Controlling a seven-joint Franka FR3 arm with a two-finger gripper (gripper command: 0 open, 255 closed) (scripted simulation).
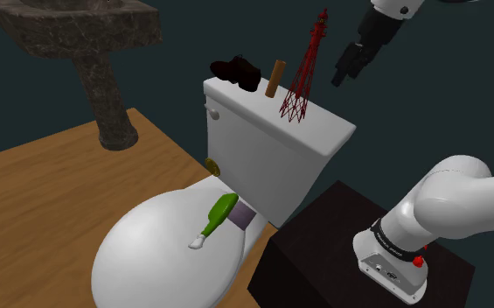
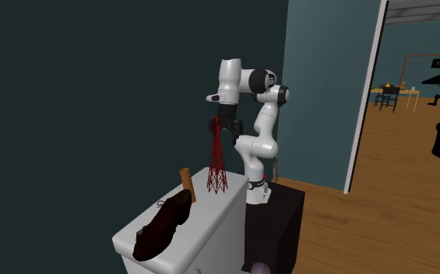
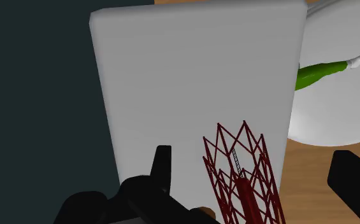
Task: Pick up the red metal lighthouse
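The red lattice lighthouse [image 1: 305,74] stands upright on the white toilet tank lid [image 1: 323,131], near the end closest to the stand. My gripper [image 1: 338,79] hangs in the air beside its upper part, on the shoulder view's right, a short gap away. In the second exterior view the gripper [image 2: 224,124] sits level with the top of the tower [image 2: 216,159]. Looking down from the wrist, the lighthouse [image 3: 242,172] lies between my spread fingers [image 3: 162,167], which do not touch it. The gripper [image 3: 259,175] is open and holds nothing.
A dark shoe [image 1: 236,71] and a brown cylinder [image 1: 274,79] also stand on the tank lid. A green bottle [image 1: 217,219] lies on the closed toilet seat lid [image 1: 140,262]. A stone pedestal sink [image 1: 96,52] rises at the shoulder view's upper left. The dark stand [image 1: 323,254] is beside the toilet.
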